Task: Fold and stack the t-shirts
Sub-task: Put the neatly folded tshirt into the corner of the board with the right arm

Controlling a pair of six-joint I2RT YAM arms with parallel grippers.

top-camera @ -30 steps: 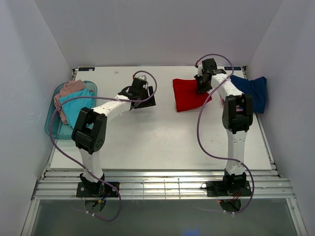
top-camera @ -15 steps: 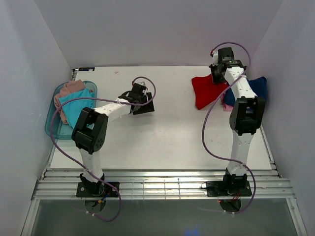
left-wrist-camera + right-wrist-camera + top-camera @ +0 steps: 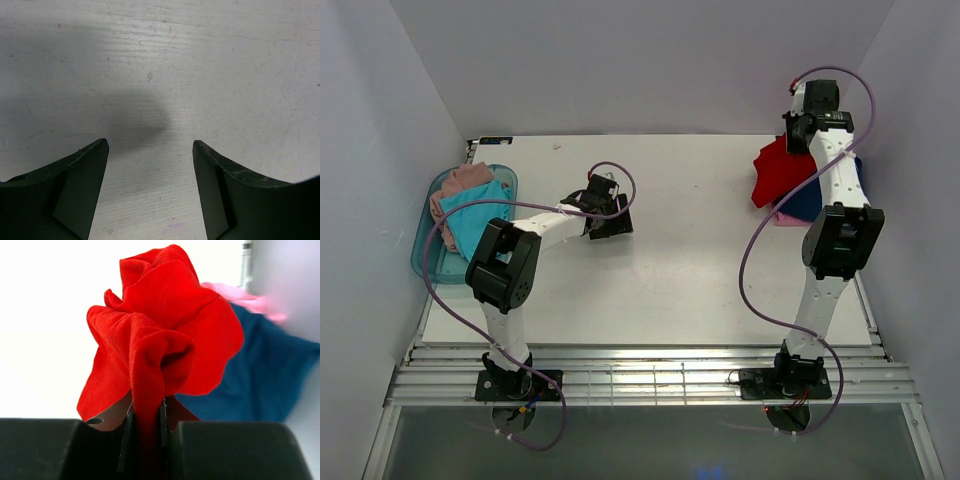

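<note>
My right gripper is shut on the bright red t-shirt and holds it bunched and hanging above the back right of the table; in the right wrist view the red cloth is pinched between the jaws of my right gripper. Under it lie the navy blue t-shirt and the light pink t-shirt. The turquoise t-shirt and the dusty pink-beige t-shirt lie in the tub. My left gripper is open and empty, low over bare table.
A translucent teal plastic tub stands at the table's left edge. White walls close in on the left, back and right. The white table has a metal rail along its near edge.
My right gripper has lifted the red t-shirt off the table and carried it right and back, over the navy shirt. My left gripper has drawn back slightly toward the near side.
</note>
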